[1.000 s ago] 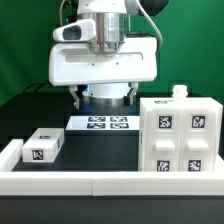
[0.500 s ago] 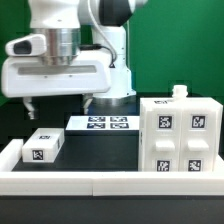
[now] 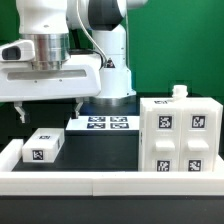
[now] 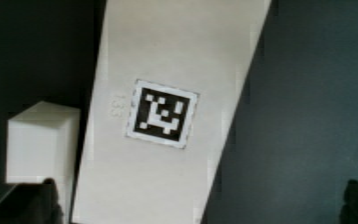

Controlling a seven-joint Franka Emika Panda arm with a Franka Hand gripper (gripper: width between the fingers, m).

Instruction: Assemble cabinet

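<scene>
Cabinet body [image 3: 180, 140] stands on the exterior view's right, just behind the low border rail [image 3: 110, 181] (tags facing the camera). The small box part [image 3: 43, 147] lies over on the left, with the gripper [image 3: 51, 110] hovering above it, jaws spread wide and gripping nothing.

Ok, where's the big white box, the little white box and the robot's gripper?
Big white box [image 3: 179, 143]: exterior view, front face, between the tags.
Little white box [image 3: 44, 140]: exterior view, top face.
Gripper [image 3: 51, 112]: exterior view, midway between its fingertips.
</scene>
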